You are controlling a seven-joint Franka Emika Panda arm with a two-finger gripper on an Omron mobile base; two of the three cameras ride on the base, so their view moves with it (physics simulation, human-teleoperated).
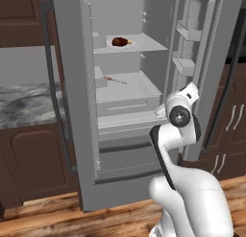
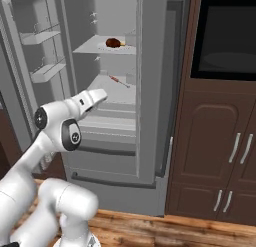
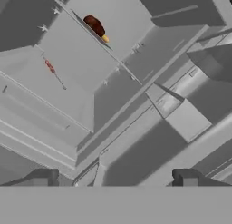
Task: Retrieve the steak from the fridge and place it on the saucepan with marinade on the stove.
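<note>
Here the gripper [image 3: 115, 177] stands wide open with nothing between its two dark tips, which rise apart at the bottom of the hand view. It points into the fridge [image 1: 72, 87], whose doors stand open, and it is well short of the shelves. In the right base view the hand [image 2: 92, 98] hangs in front of the lower shelf, at about the level of the shelf's front edge; in the left base view the white wrist sits before the fridge's drawers.

Beyond the gripper, on the lower shelf, lies a thin red-tipped stick [image 3: 52, 70], small and hard to name; it shows too in the left base view [image 1: 115, 79] and the right base view [image 2: 118, 81].

The steak [image 3: 96, 26] lies on the shelf above, a dark reddish-brown lump with a lighter tan end, near that shelf's front edge. It shows in the left base view [image 1: 121, 41] and in the right base view [image 2: 114, 42], well apart from the gripper and higher than it.

The door bins [image 1: 188, 33] hang on the open right door. To the fridge's left is a marble counter [image 1: 24, 104] over brown cabinets [image 1: 33, 159]. To its right stands a dark oven [image 2: 225, 36] set in tall brown cabinets. The floor [image 2: 175, 231] is wood.
</note>
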